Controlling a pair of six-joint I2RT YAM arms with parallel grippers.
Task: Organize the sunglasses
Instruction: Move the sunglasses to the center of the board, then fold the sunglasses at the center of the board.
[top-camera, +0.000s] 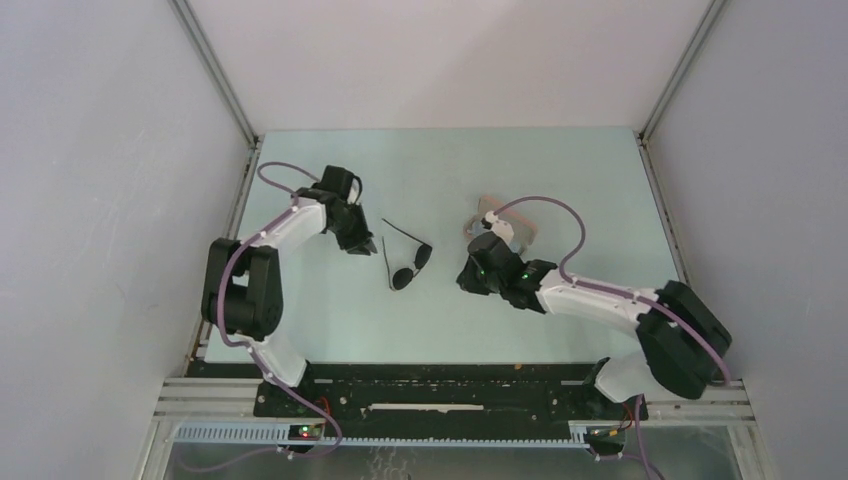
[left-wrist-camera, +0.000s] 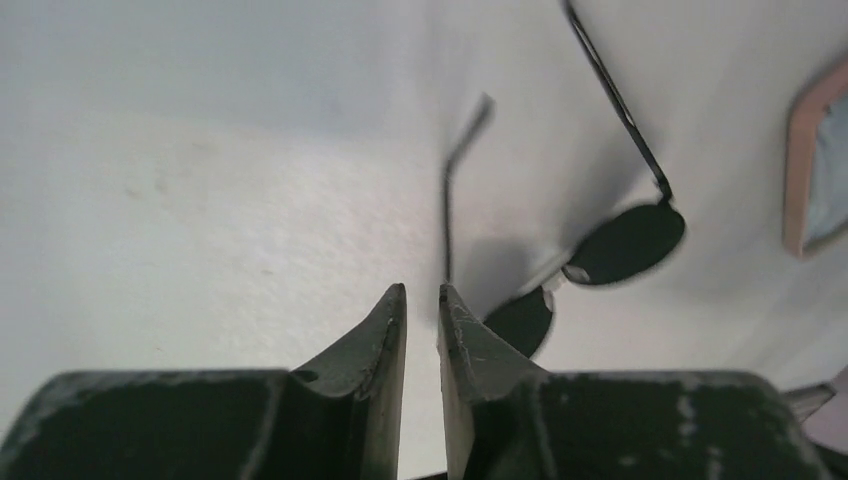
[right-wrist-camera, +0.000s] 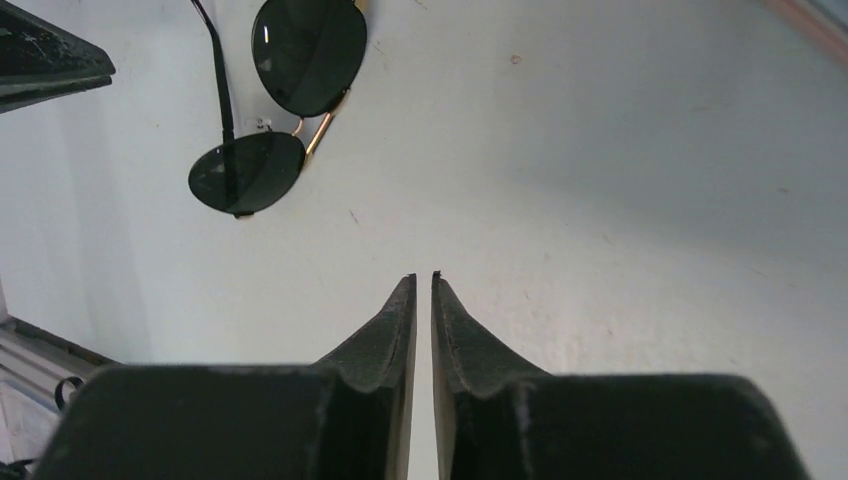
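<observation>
Pale matt bench between white enclosure walls, carrying near its middle small sunglasses with two dark round lenses, a gold bridge and thin black wire arms, both wire arms unfolded, between the two pincers. Left pincer just beside the wire-arm ends, fingers pressed nearly together, nothing visibly pinched. Right pincer near the lenses but apart from them, likewise closed to a slit and empty. Judged very light, rigid at the lenses, springy and easily bent along the arms and hinges, with lens faces probably slick and prone to scratching. Take hold at the bridge or at a lens rim close to a hinge. Avoid squeezing mid-arm or on the glass. Expect sliding on the smooth bench under any sideways push. Left wrist view only: one wire arm ending close by a fingertip, contact not determinable, plus the rim of a pink oblong case. Right wrist view only: gold bridge and both lens faces, sharp. Top view only: spacing of both pincers about the frame.
</observation>
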